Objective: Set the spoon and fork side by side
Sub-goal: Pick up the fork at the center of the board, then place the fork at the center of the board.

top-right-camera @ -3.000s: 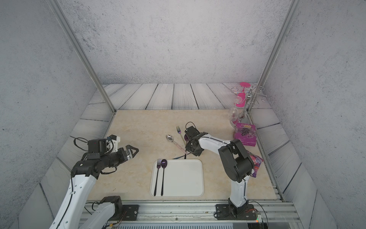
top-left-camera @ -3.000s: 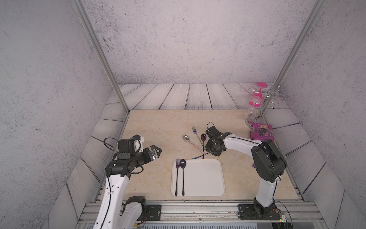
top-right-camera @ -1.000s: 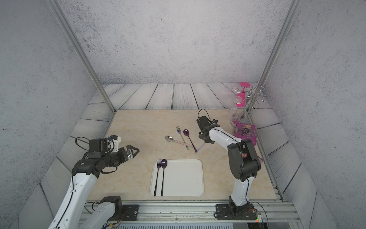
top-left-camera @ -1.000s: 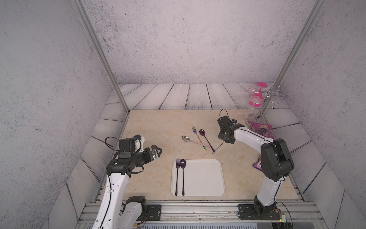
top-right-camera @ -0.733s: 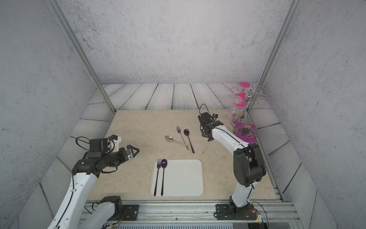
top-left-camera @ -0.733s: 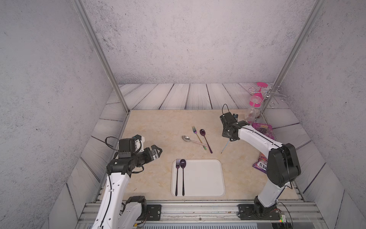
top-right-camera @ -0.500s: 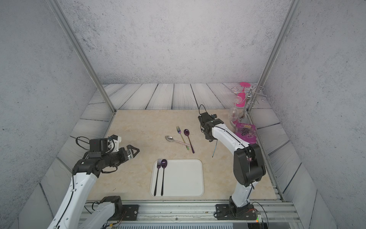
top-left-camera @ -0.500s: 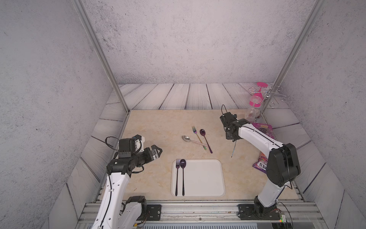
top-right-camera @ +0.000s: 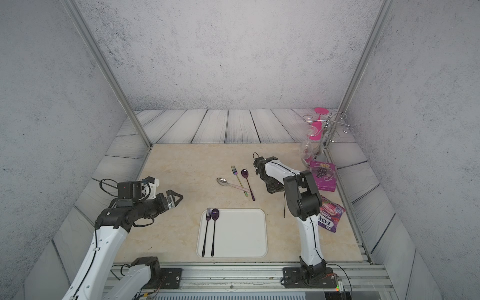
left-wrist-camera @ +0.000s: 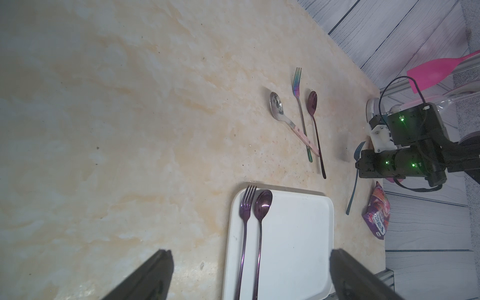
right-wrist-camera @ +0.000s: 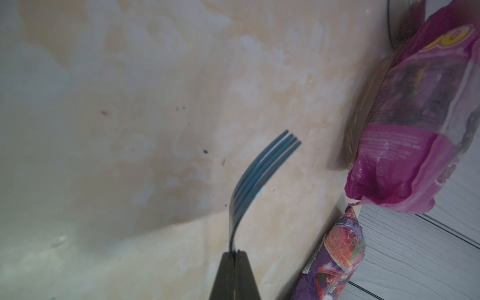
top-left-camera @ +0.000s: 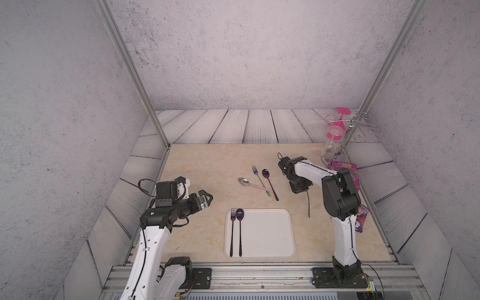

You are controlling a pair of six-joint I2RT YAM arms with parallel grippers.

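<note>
Pinching the blue fork right at its neck, the right fingers are pressed together on thin metal. The tines poke out past the tips, and in a top view the long handle trails toward 6 o'clock. That grip is the weak spot: the neck is narrow and slick, and most of the length hangs off one side. The fork could swivel or slide out during a quick swing and land skewed rather than parallel to a spoon. Whether the handle's end touches the counter I cannot tell; if it drags, it would twist the fork further.

Snack packets lie close at 3 o'clock of the fork, so a wide sweep that way risks nudging them. At 10 o'clock of the held fork sits loose cutlery: a loose purple spoon, a rainbow fork and a pink-handled spoon, with handles crossing. A careless reach could scatter all three.

Along the 9 o'clock edge of the white tray, a tray fork and tray spoon already lie side by side. A clumsy set-down nearby could knock them askew.

The left fingers, spread wide and empty, hover at 10 o'clock of the tray, well apart from everything.
</note>
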